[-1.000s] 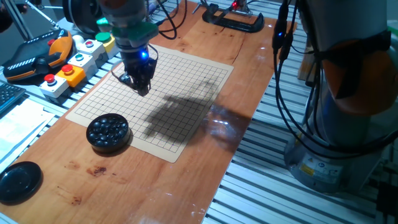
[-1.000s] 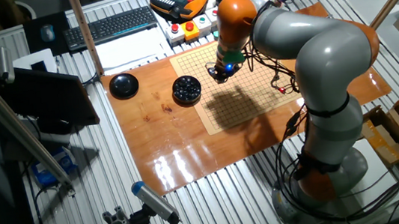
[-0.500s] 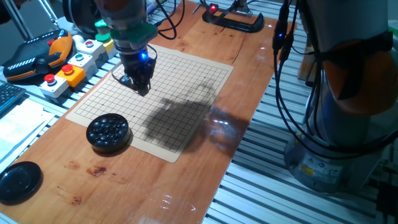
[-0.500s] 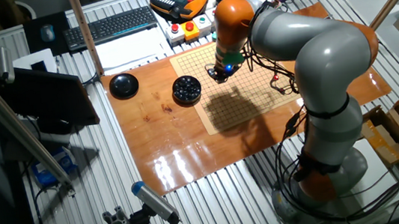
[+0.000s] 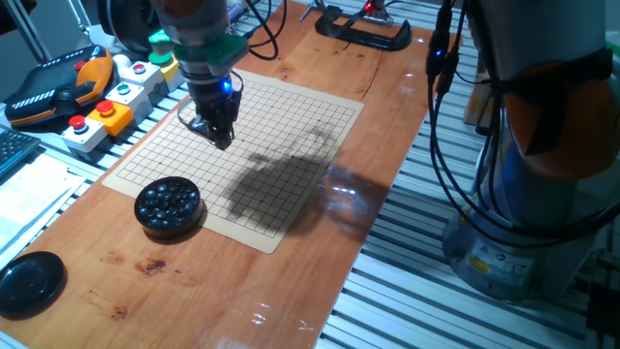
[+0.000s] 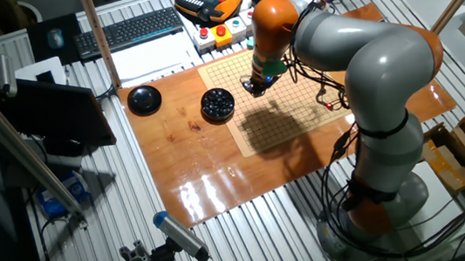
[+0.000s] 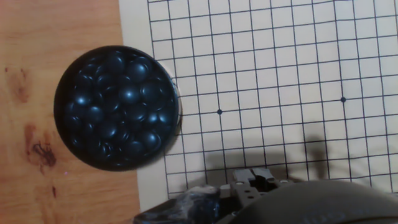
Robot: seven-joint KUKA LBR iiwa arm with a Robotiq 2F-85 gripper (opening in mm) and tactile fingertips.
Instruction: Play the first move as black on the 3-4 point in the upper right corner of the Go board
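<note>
text: none legible | labels: none legible | brands: none legible | numbers: none legible | signs: none legible in any view

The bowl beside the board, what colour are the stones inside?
Glossy black stones, filling a black bowl; the hand view shows them best.

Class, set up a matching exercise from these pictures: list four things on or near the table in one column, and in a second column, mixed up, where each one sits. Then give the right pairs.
Things:
1. bowl of black stones
2. gripper
3. black lid
4. black clamp

Places:
A. on the far end of the wooden tabletop, beyond the Go board
B. above the board's grid
C. on the wood at the board's edge, overlapping it slightly
D. alone near the tabletop's corner, away from the board

Pairs: 1-C, 2-B, 3-D, 4-A
</note>
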